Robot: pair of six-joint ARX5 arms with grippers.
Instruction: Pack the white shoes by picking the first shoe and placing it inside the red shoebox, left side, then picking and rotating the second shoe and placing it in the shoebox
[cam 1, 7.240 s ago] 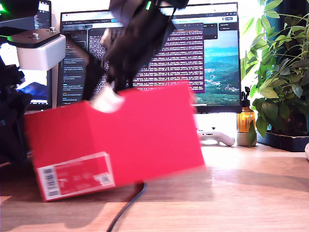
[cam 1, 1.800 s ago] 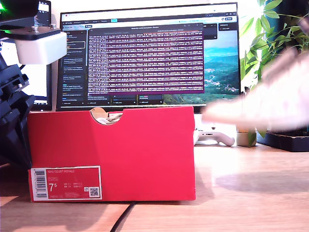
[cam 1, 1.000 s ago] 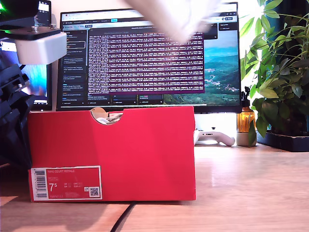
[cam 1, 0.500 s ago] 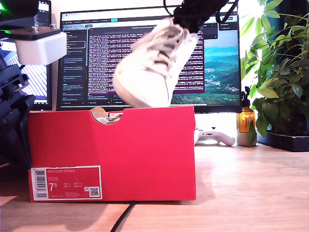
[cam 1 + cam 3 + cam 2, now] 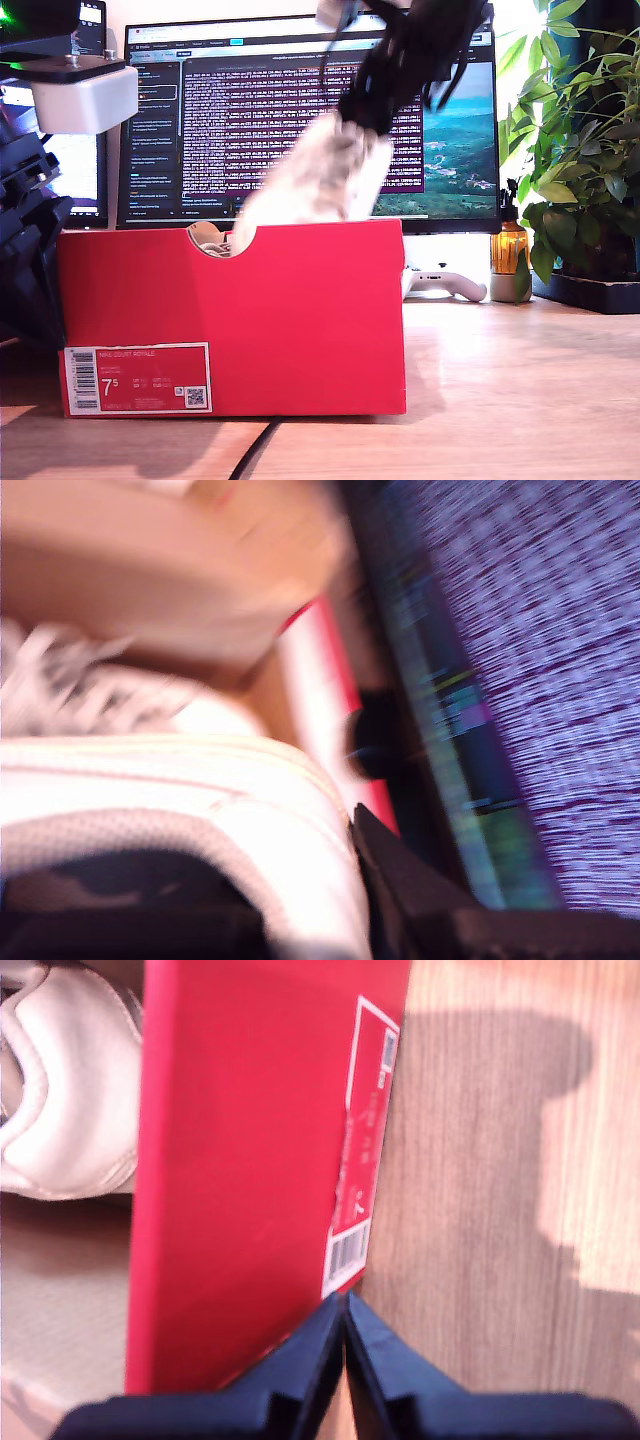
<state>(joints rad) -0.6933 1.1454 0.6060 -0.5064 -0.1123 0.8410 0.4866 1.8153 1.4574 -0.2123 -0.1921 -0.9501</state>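
Now my second hand [image 5: 350,120] grips white shoe [image 5: 310,190], toe inside red shoebox [image 5: 300,320].

A light wooden table [image 5: 520,390] is carrying the scene. The red shoebox [image 5: 300,320] is sitting directly on it toward the exterior view's left, its barcode label facing the camera. A dark cable [image 5: 258,448] is lying on the wood below the box. Behind, a monitor [image 5: 310,120], a white game controller [image 5: 445,283], a small amber bottle [image 5: 508,250] and a dark planter [image 5: 590,290] are resting at the exterior view's right.
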